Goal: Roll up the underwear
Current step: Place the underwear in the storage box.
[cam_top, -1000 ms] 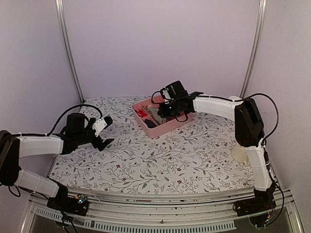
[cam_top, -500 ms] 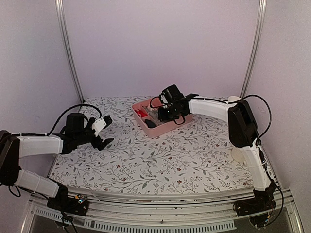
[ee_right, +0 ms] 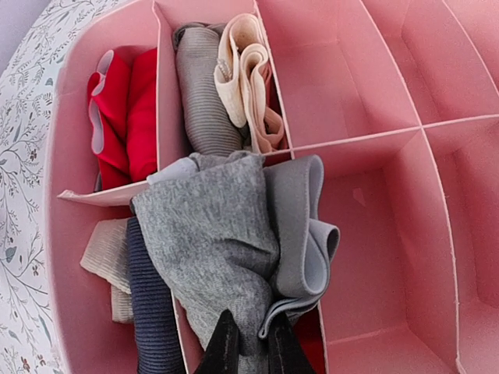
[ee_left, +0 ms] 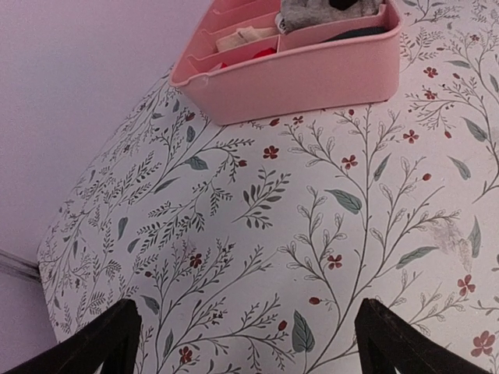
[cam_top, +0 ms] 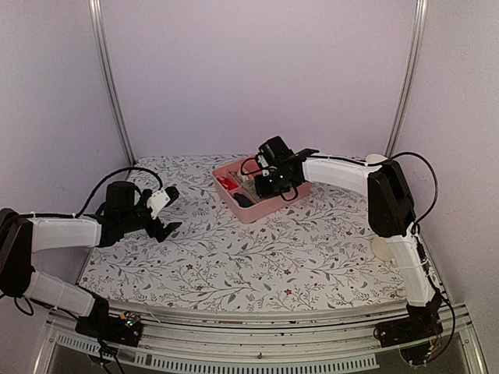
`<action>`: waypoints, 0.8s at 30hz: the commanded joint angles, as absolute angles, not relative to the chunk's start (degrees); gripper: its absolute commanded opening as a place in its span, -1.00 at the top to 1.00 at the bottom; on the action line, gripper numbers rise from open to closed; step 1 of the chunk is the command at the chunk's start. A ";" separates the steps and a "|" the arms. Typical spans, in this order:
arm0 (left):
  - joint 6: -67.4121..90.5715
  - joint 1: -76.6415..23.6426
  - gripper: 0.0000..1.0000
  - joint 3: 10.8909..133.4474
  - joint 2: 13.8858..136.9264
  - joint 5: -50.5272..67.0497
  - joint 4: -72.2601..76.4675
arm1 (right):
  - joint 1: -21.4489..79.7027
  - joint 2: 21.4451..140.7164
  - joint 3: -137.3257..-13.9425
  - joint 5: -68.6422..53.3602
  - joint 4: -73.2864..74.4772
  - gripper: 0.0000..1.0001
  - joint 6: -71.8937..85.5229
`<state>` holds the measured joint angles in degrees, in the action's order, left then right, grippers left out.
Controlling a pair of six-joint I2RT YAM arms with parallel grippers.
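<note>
The underwear [ee_right: 210, 234], a bunched grey garment with a pale grey waistband, hangs over a divider of the pink tray [ee_right: 374, 234]. My right gripper [ee_right: 248, 327] is shut on its lower fold. In the top view the right gripper [cam_top: 270, 184] sits over the middle of the tray [cam_top: 261, 209]. The left wrist view shows the grey underwear [ee_left: 312, 12] at the tray's [ee_left: 312, 74] top edge. My left gripper [cam_top: 171, 210] hovers open over the left side of the floral table. Nothing lies between the left gripper's [ee_left: 245, 343] fingers.
Other compartments hold rolled cloth: a red roll [ee_right: 125, 117], a grey ribbed roll [ee_right: 203, 101], a beige roll [ee_right: 245, 78] and a navy ribbed roll [ee_right: 152, 312]. The tray's right-hand compartments show bare pink floor. Walls close the table at the back and both sides.
My right gripper has lowered a little over the tray, still holding the grey cloth. The left arm has not moved.
</note>
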<state>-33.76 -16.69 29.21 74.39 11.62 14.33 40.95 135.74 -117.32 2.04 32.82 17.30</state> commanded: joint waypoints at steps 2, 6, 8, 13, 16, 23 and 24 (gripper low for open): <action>-33.04 -15.92 -0.97 30.06 74.86 12.78 14.99 | 41.31 139.19 -121.77 3.60 43.09 0.99 15.98; -32.96 -15.92 -0.97 30.15 74.99 12.90 14.78 | 41.35 142.67 -125.75 3.25 46.41 0.99 15.27; -32.96 -15.84 -0.97 30.23 75.12 13.07 14.71 | 41.33 144.11 -127.24 3.00 47.64 0.98 14.79; -32.96 -15.82 -0.97 30.41 75.48 13.20 14.50 | 41.32 146.81 -129.09 4.19 49.06 0.99 14.07; -32.88 -15.75 -0.97 30.50 75.50 13.28 14.42 | 41.23 148.54 -130.48 4.65 50.35 0.99 13.61; -32.86 -15.70 -0.97 30.54 75.42 13.27 14.41 | 42.22 144.00 -128.58 6.97 46.68 0.72 9.45; -32.87 -15.65 -0.97 30.50 75.52 13.34 14.40 | 42.61 142.65 -127.46 8.20 45.84 0.65 8.63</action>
<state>-33.36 -16.36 29.32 75.07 12.62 14.26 41.50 144.35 -131.68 4.43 43.75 11.51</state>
